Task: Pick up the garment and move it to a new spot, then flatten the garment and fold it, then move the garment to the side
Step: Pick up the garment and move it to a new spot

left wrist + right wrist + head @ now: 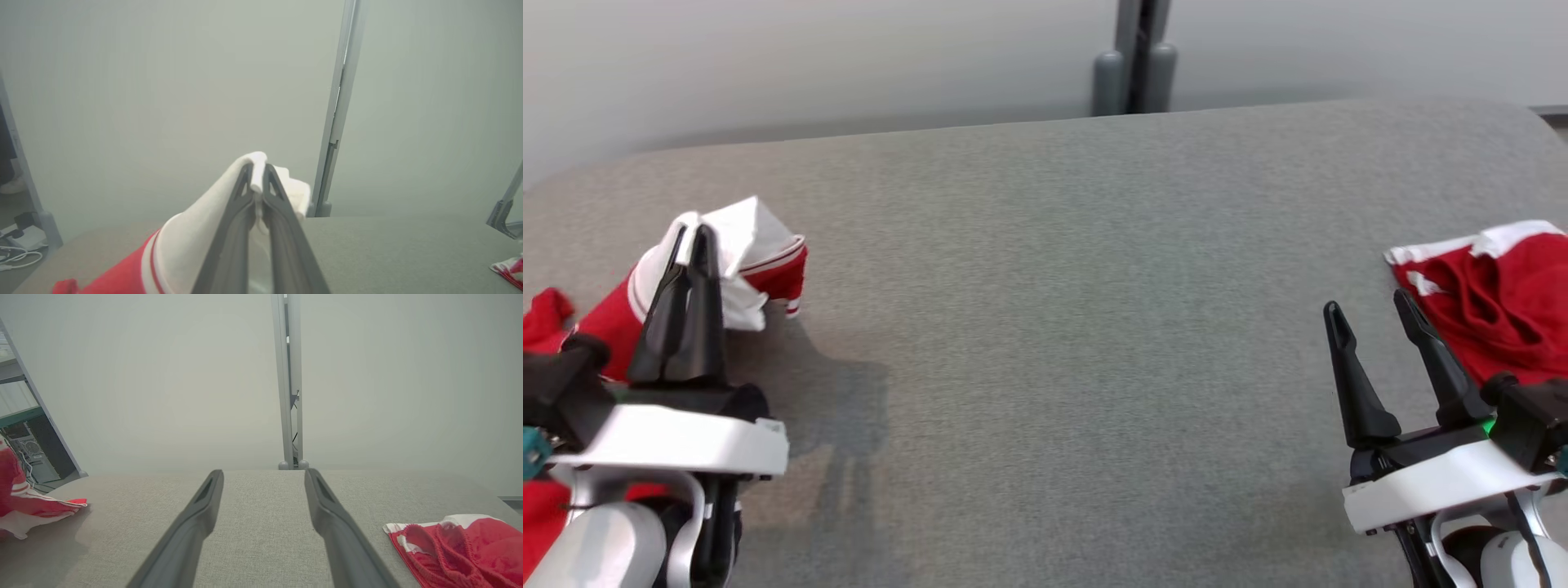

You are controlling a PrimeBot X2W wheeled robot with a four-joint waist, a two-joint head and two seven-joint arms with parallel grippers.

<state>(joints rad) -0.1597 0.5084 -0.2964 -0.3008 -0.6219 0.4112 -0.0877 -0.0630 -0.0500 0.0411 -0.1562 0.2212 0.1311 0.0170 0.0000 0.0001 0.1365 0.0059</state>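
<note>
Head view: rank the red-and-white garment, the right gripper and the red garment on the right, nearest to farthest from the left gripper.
1. The red-and-white garment, at the left: pinched in the shut left gripper.
2. The right gripper, across at the lower right, open.
3. The red garment, at the far right, just past the right gripper.

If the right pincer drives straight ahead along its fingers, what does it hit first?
Nothing close: the open right pincer points over the grey table. The red cloth lies off to its right. Farther on stands the grey post at the table's far edge, though depth is unclear.
</note>
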